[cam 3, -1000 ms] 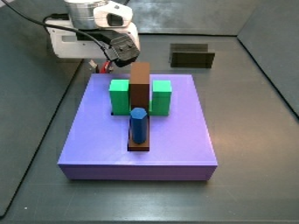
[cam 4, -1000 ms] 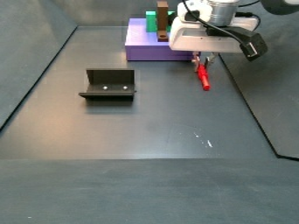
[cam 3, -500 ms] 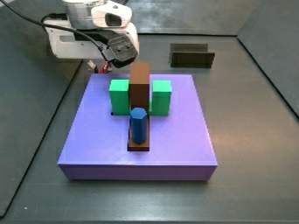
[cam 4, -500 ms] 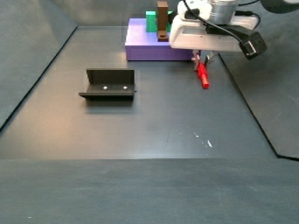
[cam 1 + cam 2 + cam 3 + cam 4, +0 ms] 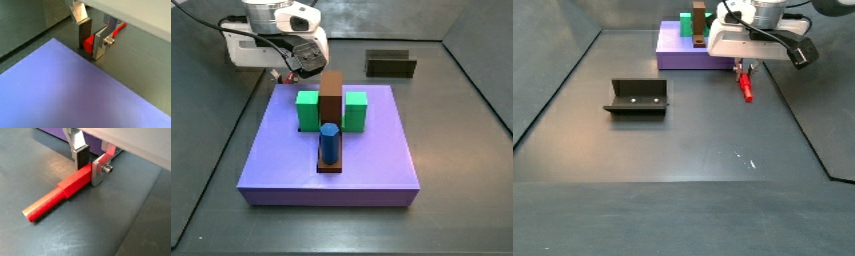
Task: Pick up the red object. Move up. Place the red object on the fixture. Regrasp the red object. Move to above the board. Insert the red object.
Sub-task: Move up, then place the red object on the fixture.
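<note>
Jaws straddle red object (image 5: 63,193) at one end; clamped or merely touching, I cannot tell. Gripper (image 5: 91,169) low at floor, just beside board (image 5: 680,55) edge. I judge step: pick up. Next: confirm clamp, lift straight up. Fixture (image 5: 636,97) well apart, roughly 9 o'clock from gripper in side view. Count: one red object, one fixture, one board.
</note>
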Controlling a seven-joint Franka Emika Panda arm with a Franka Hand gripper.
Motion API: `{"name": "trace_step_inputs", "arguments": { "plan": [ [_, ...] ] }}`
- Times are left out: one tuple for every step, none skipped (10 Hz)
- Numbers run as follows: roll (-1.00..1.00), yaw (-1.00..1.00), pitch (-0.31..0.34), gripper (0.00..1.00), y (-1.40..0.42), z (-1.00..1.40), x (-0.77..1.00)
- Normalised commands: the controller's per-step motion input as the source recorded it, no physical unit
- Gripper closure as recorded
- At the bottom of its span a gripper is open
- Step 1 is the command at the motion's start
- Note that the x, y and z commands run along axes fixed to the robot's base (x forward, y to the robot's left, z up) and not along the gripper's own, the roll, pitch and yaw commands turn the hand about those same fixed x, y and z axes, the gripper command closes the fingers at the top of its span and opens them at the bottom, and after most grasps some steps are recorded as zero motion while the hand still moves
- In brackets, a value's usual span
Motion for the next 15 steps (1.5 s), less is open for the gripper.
{"name": "trace_step_inputs", "arguments": {
  "plan": [
    [0.0,0.0,0.0,1.0,0.0,0.83,0.0],
    [-0.01,0.06,0.002,1.0,-0.03,0.83,0.0],
    [-0.02,0.06,0.041,1.0,-0.04,0.66,-0.05],
    [-0.05,0.04,0.031,1.0,-0.03,0.39,-0.03],
    [-0.01,0.0,0.0,1.0,0.0,0.0,0.0],
    [-0.15,0.0,0.0,1.0,0.14,0.0,0.0],
    [-0.49,-0.01,-0.023,1.0,0.33,0.1,0.0],
    [-1.0,-0.12,-0.223,1.0,0.35,0.31,0.07],
    [-1.0,-0.1,-0.243,1.0,0.28,0.23,0.17],
    [-1.0,-0.06,-0.211,1.0,0.27,0.14,0.31],
    [-1.0,-0.05,-0.143,1.0,0.23,0.13,0.39],
    [-1.0,0.0,-0.066,1.0,0.21,0.09,0.5],
    [-1.0,0.0,-0.023,1.0,0.19,0.07,0.54],
    [-1.0,0.0,-0.02,1.0,0.19,0.07,0.55],
    [-1.0,0.0,-0.009,1.0,0.19,0.07,0.55]
  ]
}}
